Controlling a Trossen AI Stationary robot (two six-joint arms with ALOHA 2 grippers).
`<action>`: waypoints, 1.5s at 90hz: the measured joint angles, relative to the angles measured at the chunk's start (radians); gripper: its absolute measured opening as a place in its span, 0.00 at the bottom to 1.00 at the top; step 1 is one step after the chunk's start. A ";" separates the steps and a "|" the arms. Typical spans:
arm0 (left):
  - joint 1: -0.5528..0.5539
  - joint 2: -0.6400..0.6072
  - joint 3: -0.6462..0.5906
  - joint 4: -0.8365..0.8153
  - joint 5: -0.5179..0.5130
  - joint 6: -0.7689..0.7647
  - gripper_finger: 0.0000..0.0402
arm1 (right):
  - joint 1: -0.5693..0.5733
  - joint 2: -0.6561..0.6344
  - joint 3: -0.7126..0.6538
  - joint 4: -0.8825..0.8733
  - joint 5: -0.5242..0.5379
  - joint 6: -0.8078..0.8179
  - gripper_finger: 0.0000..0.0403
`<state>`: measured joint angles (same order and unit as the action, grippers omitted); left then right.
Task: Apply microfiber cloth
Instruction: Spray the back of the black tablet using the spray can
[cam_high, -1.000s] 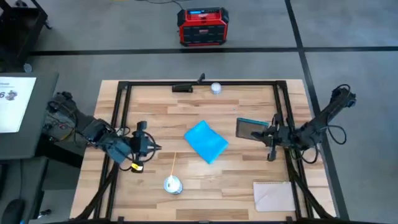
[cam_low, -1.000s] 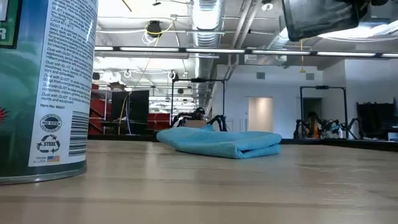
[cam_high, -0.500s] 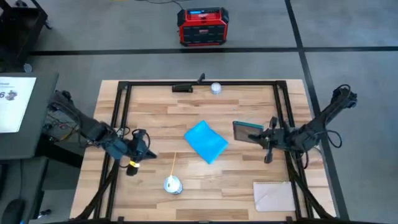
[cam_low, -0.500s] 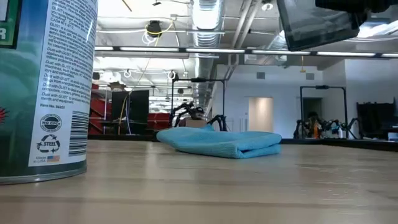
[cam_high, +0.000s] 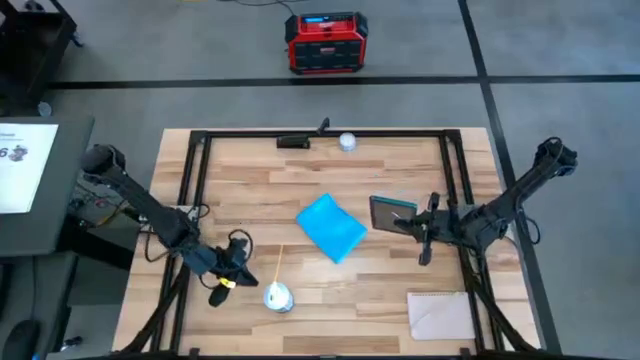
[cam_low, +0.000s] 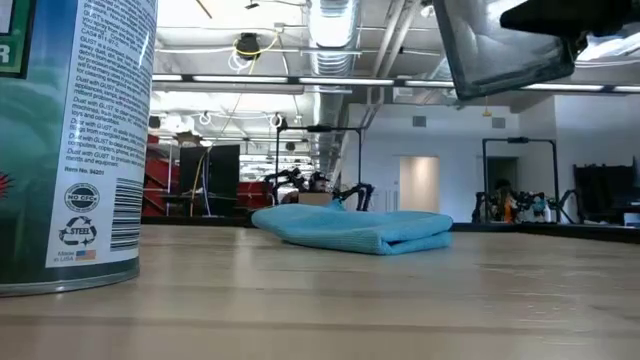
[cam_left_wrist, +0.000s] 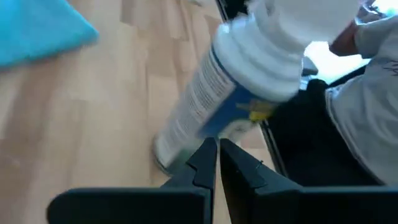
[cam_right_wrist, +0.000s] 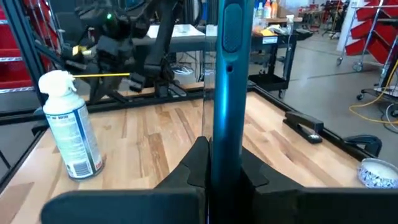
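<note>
— Pale beige, that flat sheet (cam_high: 440, 315) lying at the near right corner of the wooden table (cam_high: 250, 190). What else is sitting close to us?

— A spray can (cam_high: 277, 296), standing upright near the front edge, left of centre, with a thin yellow straw (cam_high: 277, 262) sticking out of its white cap. The left gripper (cam_high: 240, 270) is hovering just to the can's left, and its two dark fingers (cam_left_wrist: 202, 165) are lying pressed together with nothing between them.

— And the microfiber cloth (cam_high: 331, 227)?

— It is resting folded at about the middle of the table, a bright blue pad lying flat on the wood, well apart from both grippers. From table height it is showing as a low blue mound (cam_low: 352, 229).

— What is the right arm doing?

— The right gripper (cam_high: 418, 222) is hanging to the cloth's right, and its fingers are clamping the dark tablet (cam_high: 391, 212) by one edge. From its own wrist the tablet's teal edge (cam_right_wrist: 225, 81) is standing upright between the fingers. The tablet is being held up off the table, tilted, with its dark face showing from below (cam_low: 498, 50).

— Anything farther back?

— A small pale round object (cam_high: 347, 141) and a black stapler-like tool (cam_high: 295, 141) are lying along the far edge. Beyond the table, a red and black box (cam_high: 325, 43) is sitting on the grey floor.
</note>
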<state>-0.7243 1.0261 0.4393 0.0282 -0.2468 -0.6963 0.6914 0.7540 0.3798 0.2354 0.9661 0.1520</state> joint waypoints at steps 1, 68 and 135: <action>-0.004 0.007 0.000 0.002 -0.001 -0.008 0.00 | 0.000 0.003 0.000 0.000 0.000 0.000 0.02; 0.074 0.342 0.001 0.527 0.010 0.091 0.00 | 0.000 0.018 0.000 0.045 0.000 -0.018 0.02; 0.250 0.618 0.078 0.925 0.257 0.221 0.00 | 0.000 0.018 0.000 0.051 0.000 -0.020 0.02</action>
<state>-0.4744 1.6444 0.5174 0.9534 0.0104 -0.4755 0.6914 0.7723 0.3798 0.2863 0.9661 0.1318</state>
